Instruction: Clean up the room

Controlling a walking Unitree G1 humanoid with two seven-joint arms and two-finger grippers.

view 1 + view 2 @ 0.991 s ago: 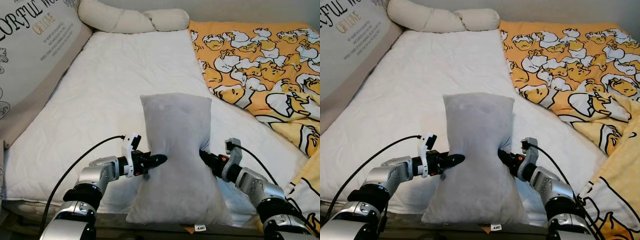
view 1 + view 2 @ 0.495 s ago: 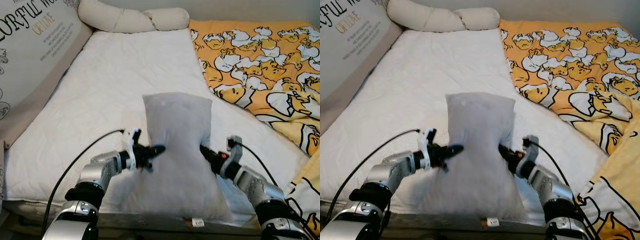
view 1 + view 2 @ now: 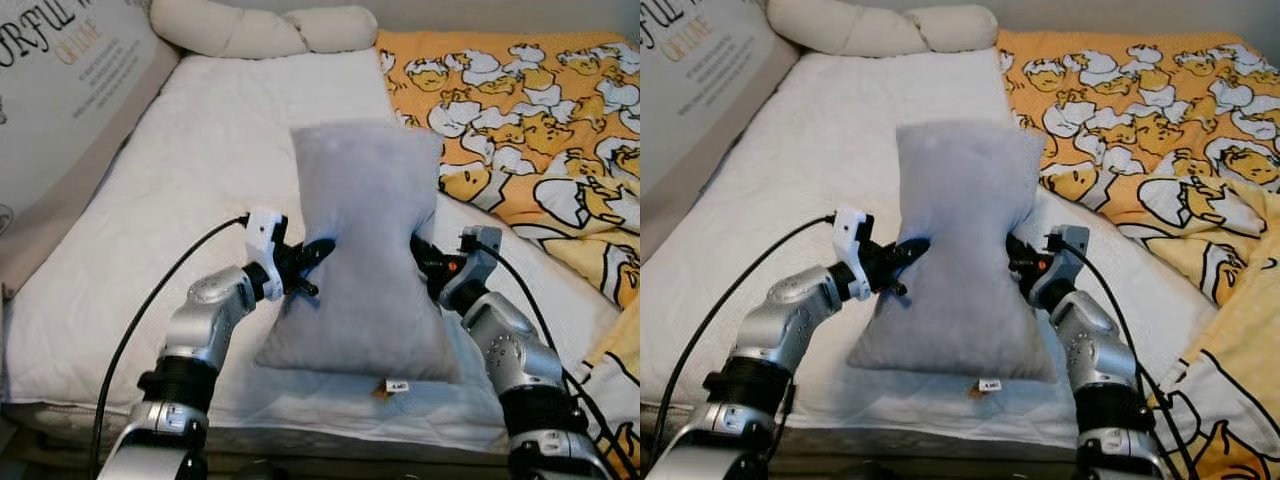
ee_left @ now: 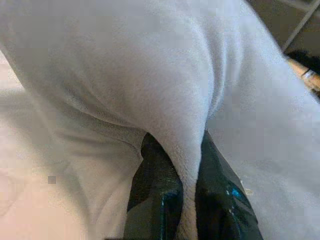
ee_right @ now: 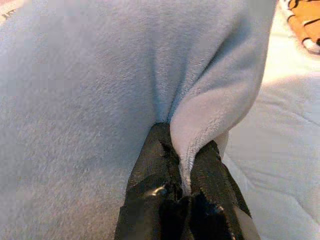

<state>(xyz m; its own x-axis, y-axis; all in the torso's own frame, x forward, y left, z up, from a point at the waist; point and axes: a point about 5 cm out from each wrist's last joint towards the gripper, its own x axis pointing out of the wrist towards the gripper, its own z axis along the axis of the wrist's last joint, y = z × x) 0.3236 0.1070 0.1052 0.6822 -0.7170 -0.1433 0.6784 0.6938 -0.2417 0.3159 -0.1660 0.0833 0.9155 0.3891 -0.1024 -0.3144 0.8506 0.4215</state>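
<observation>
Pinching a soft grey rectangular plush pillow (image 3: pixel 365 240) from both sides, the two grippers hold it above the near part of a white quilted mattress (image 3: pixel 215 150), with its top edge towards the far end of the bed and its near edge hanging just above the sheet. The left gripper (image 3: pixel 318 255) clamps the pillow's left edge about halfway along its length, and the left wrist view shows its black fingers (image 4: pixel 155 185) pressed together on a fold of the grey fabric. The right gripper (image 3: pixel 422 258) does the same on the pillow's right edge, its black fingers (image 5: pixel 150 165) closed on a pinched ridge of the plush. The squeeze draws the pillow in at the waist, so it flares wider at the far and near ends. A small white tag (image 3: pixel 396 385) hangs at the pillow's near edge. To the right lies an orange blanket printed with yellow-and-white cartoon egg characters (image 3: pixel 530 110), crumpled over the right side of the bed and reaching close to the right arm. At the far end of the mattress rests a long cream bolster cushion (image 3: pixel 260 30), and along the left side leans a large pale cushion with printed lettering (image 3: pixel 60 90).
</observation>
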